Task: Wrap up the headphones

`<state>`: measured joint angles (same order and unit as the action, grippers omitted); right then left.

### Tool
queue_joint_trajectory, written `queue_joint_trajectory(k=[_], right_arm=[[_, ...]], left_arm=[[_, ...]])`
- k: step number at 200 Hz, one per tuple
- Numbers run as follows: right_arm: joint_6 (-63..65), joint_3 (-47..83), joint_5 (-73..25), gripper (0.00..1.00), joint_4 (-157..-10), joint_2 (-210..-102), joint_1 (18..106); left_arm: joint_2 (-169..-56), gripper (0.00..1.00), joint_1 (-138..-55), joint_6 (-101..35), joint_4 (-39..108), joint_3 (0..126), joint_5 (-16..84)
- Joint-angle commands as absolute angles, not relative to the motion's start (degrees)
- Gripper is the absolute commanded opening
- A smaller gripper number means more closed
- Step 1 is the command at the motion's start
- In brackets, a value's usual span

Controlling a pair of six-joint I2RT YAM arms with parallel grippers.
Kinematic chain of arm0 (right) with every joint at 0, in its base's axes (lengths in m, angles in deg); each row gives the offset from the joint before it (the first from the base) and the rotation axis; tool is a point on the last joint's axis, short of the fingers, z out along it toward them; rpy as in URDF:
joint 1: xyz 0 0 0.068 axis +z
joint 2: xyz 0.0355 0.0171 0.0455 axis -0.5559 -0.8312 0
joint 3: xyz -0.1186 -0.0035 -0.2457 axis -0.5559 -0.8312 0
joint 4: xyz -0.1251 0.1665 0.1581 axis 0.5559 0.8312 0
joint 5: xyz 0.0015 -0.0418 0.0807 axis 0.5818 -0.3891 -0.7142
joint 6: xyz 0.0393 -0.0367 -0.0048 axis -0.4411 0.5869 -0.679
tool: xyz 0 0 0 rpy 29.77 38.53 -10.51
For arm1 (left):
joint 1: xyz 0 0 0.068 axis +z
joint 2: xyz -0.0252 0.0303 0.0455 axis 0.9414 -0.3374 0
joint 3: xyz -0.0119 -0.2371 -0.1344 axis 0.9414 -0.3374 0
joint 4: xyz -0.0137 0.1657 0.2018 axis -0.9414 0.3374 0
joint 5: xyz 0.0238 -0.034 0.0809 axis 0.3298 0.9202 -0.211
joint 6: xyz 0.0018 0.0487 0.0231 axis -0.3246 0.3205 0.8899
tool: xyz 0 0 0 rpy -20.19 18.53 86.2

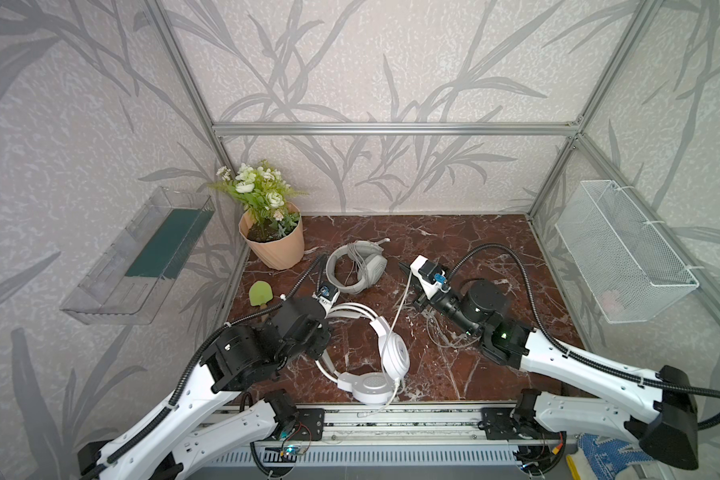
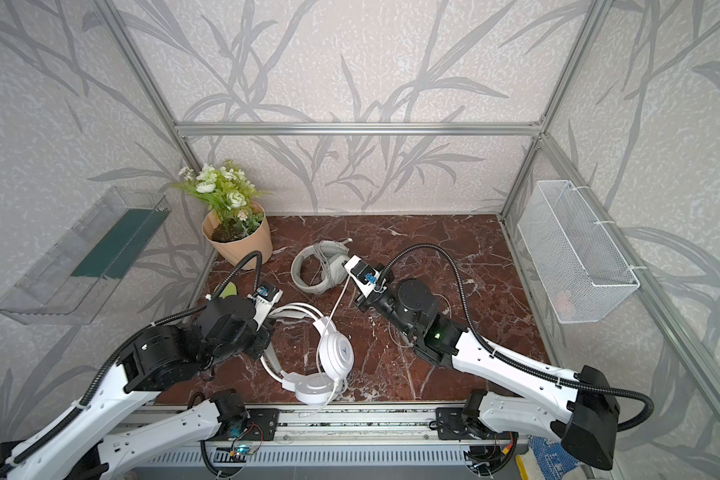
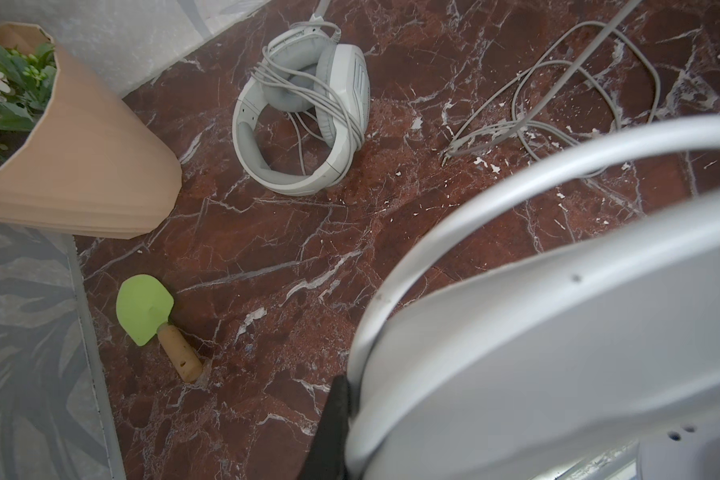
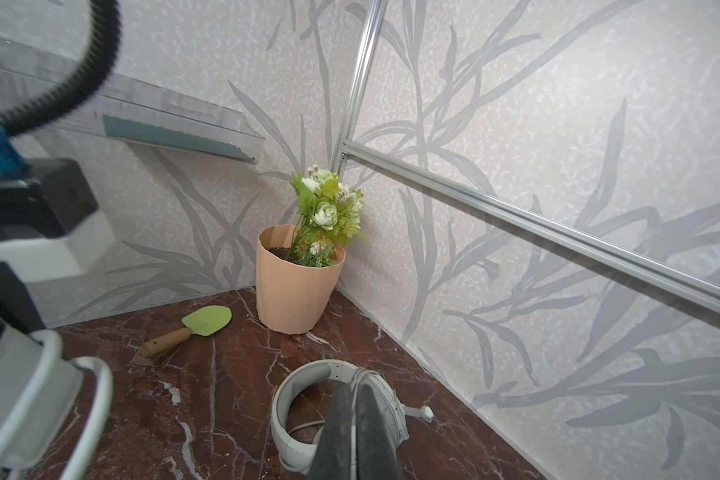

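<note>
The greyish-white headphones point(image 1: 356, 268) point(image 2: 319, 266) point(image 3: 304, 120) point(image 4: 296, 415) lie at the table's back centre, with their cable wound round the cups. In front of them are the glossy white headphones point(image 1: 393, 353) point(image 2: 335, 353) point(image 3: 558, 332). My left gripper point(image 1: 328, 318) is shut on their headband, and one black finger point(image 3: 333, 419) shows against the band. My right gripper point(image 4: 354, 415) point(image 1: 406, 268) hangs over the grey set, shut on a thin white cable point(image 1: 400, 307) that runs down to the glossy cup. Loose pale cable loops point(image 1: 445, 336) point(image 3: 558, 104) lie under the right arm.
A peach flower pot point(image 1: 273, 245) stands at the back left, with a green trowel point(image 1: 260, 293) in front of it. A clear shelf point(image 1: 142, 257) hangs on the left wall and a white wire basket point(image 1: 624, 249) on the right wall.
</note>
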<state>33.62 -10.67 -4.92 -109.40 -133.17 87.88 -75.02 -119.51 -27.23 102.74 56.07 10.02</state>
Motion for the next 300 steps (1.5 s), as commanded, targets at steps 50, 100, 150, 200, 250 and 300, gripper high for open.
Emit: queue_joint_trajectory(k=[50, 100, 150, 200, 250, 300], right_arm=[[28.73, -12.8, -4.13, 0.0, -113.34, -137.58, 84.69], [23.32, -16.29, -4.12, 0.0, -117.59, -139.08, 83.7], [20.72, -19.66, -3.66, 0.0, -124.86, -136.27, 82.78], [20.19, -16.7, -5.78, 0.0, -118.28, -133.42, 81.78], [15.17, -20.48, -12.64, 0.0, -124.94, -141.25, 80.42], [13.52, -21.18, -19.45, 0.03, -128.99, -145.21, 80.53]], left_arm=[[-74.3, 0.0, -119.5, -32.08, 101.5, 68.62, 14.46], [-73.45, 0.0, -119.5, -33.46, 101.88, 70.71, 13.01], [-73.47, 0.0, -119.54, -32.86, 103.42, 69.37, 11.1], [-73.97, 0.0, -119.5, -33.27, 102.84, 68.13, 10.97], [-74.9, 0.0, -119.5, -40.63, 98.81, 71.99, 17.08], [-76.92, 0.0, -119.5, -49.79, 94.48, 74.01, 20.73]])
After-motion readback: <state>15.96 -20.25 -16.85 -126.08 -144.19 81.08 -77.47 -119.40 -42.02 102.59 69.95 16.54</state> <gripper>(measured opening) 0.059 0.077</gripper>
